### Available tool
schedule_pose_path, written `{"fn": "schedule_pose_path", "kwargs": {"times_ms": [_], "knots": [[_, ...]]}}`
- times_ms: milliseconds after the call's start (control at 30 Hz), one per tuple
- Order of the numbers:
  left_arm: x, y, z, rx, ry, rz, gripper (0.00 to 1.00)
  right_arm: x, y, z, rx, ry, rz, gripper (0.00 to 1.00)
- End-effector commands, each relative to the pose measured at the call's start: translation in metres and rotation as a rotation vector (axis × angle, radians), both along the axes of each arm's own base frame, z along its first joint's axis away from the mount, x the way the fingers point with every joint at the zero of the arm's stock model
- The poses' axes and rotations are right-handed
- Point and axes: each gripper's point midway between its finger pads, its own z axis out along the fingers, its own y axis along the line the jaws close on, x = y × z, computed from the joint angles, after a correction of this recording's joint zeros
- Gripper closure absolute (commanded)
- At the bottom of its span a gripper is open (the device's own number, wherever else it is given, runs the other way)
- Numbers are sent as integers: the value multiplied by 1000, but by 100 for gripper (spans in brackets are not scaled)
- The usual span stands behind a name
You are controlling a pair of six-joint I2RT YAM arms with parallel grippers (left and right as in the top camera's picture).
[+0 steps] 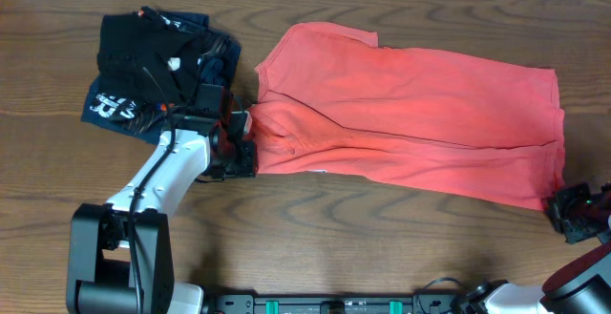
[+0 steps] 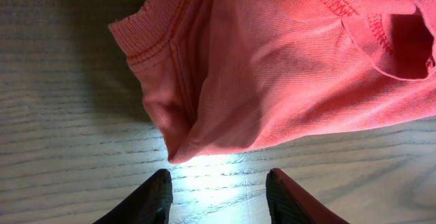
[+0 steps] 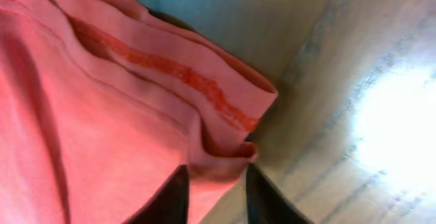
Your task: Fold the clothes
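The coral-red T-shirt [image 1: 410,114] lies spread across the middle and right of the table, folded over lengthwise. My left gripper [image 1: 248,152] is at its left end by the collar. In the left wrist view the shirt's folded edge [image 2: 286,67] lies just ahead of the open, empty fingers [image 2: 218,183], not touching them. My right gripper [image 1: 565,207] is at the shirt's near right corner. In the right wrist view its fingers [image 3: 216,173] are closing on a bunched fold of the hem [image 3: 88,115].
A folded black garment [image 1: 143,52] lies on a folded navy garment with white lettering [image 1: 115,104] at the back left, just behind my left arm. The wooden table [image 1: 363,247] runs bare along the front edge.
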Motion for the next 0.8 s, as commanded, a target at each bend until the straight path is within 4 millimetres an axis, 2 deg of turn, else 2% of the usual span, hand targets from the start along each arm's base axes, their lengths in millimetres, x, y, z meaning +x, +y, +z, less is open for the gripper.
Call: {"fn": "schedule_pose_path", "kwargs": {"times_ms": [0,67,200,367,600,767], "knots": [[-2,-1,1,-10,1,3,53,-10,-3,-2,-25,42,-32,69],[-2,-1,1,-10,1,2,53,-10,-2,-3,-21,42,-38,85],[-2,-1,1,-10,1,2,53,-9,-3,-3,-27,36,-38,99],[-3,-1,1,-10,2,3,53,-2,-4,2,-13,-5,-40,99],[-2,-1,1,-10,1,2,53,-7,-24,27,-60,28,-81,99],[-2,-1,1,-10,-1,-1,53,-6,-31,39,-66,31,-91,99]]}}
